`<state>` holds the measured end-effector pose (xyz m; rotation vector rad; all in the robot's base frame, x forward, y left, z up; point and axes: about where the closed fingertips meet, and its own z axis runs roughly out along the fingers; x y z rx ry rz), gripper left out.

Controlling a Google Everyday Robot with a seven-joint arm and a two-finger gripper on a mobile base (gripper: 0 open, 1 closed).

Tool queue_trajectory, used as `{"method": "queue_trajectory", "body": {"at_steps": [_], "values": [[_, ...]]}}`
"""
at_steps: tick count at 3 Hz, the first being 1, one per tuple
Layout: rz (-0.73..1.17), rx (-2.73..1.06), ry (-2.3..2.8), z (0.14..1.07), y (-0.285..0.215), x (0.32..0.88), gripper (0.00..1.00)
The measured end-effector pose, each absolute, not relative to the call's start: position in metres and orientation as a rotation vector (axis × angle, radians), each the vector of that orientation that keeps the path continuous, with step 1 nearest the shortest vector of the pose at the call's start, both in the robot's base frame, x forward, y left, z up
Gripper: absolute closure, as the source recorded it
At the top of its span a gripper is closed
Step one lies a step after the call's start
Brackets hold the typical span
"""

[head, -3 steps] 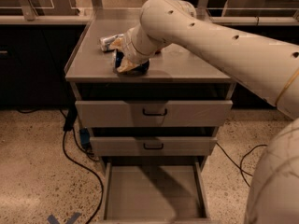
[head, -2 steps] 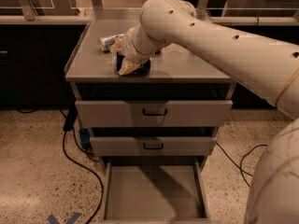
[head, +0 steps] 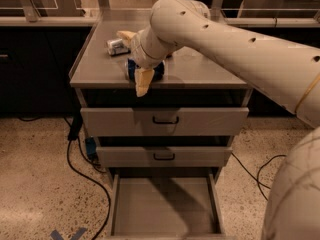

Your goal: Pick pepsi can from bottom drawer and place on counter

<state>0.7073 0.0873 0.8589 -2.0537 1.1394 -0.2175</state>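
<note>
The cream gripper [head: 133, 64] hovers at 6 o'clock on the grey metal tabletop [head: 95, 66], fingers [head: 142, 81] spread wide astride the dark blue soda can [head: 156, 70].

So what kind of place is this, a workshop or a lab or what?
Probably a lab or workshop: a grey metal drawer cabinet, glass-panelled benches behind, and cables on a speckled floor. The gripper is by the pepsi can on the counter.
</note>
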Motion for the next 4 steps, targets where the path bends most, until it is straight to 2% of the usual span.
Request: {"method": "queue_trajectory", "body": {"at_steps": [2, 4], "values": [[-0.258, -2.055, 1.154, 0.873, 0.086, 0.708, 0.00], [-0.427, -1.966, 1.146, 0.982, 0.056, 0.682, 0.00]]}}
